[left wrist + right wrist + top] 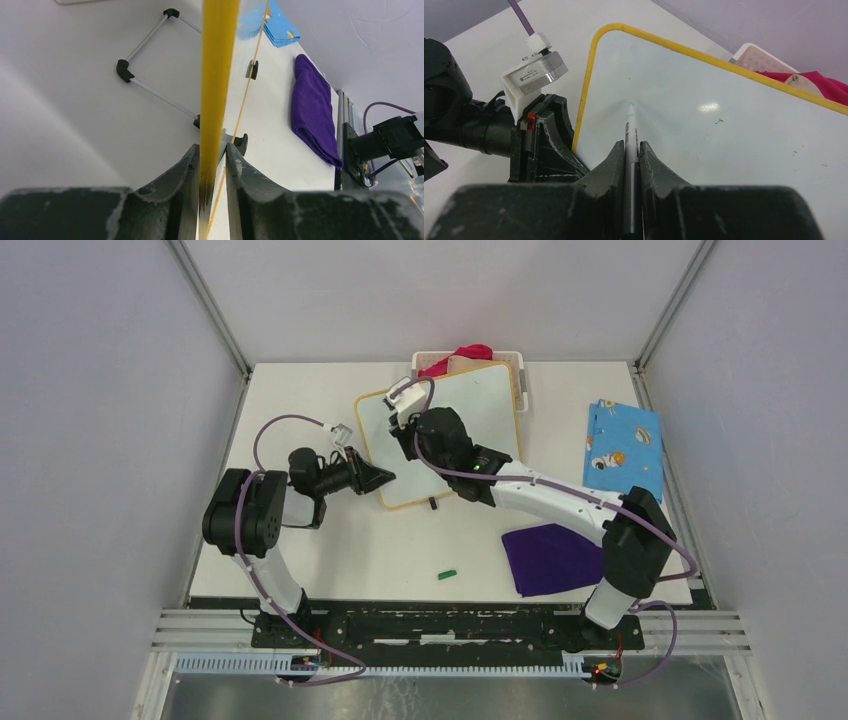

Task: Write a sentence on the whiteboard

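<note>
The whiteboard lies tilted in the middle of the table, white with a thin yellow-orange frame. My left gripper is at its left edge. In the left wrist view the frame edge runs between the fingers, and the left gripper is closing on it. My right gripper hovers over the board's upper left part. It is shut on a grey marker, the right gripper pointing the tip at the board near its rounded corner. No sentence is in view on the board.
A white basket holding a red cloth stands behind the board. A blue patterned cloth lies at the right, a purple cloth near the right arm's base, and a small green cap at the front.
</note>
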